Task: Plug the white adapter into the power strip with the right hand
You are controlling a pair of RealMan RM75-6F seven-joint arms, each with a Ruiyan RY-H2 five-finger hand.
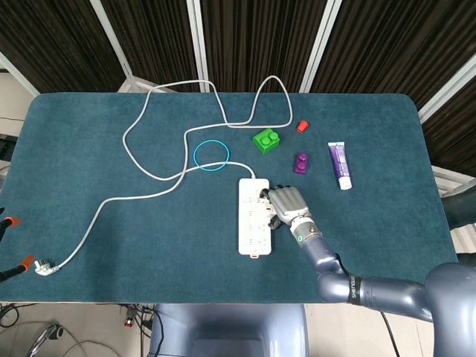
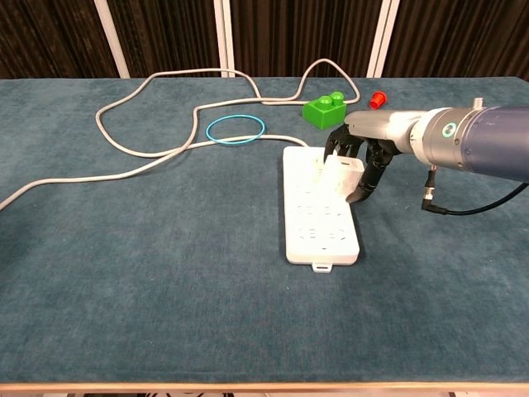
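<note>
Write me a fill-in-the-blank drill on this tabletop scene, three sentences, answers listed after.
1. The right robot hand is letting go of the white adapter on the white ____.
2. The thin ring lying beside the cable is ____ in colour.
3. The toy brick between the ring and the small red cap is ____.

Missing words: power strip; blue; green

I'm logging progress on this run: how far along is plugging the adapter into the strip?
Done: the right hand has carried the white adapter to the power strip. In hand: it is letting go of the adapter on the strip's upper sockets, by the right edge. Left: seating it; the chest view shows it tilted, not flush, and whether the prongs have entered is unclear. The left hand is at the left edge of the head view.
</note>
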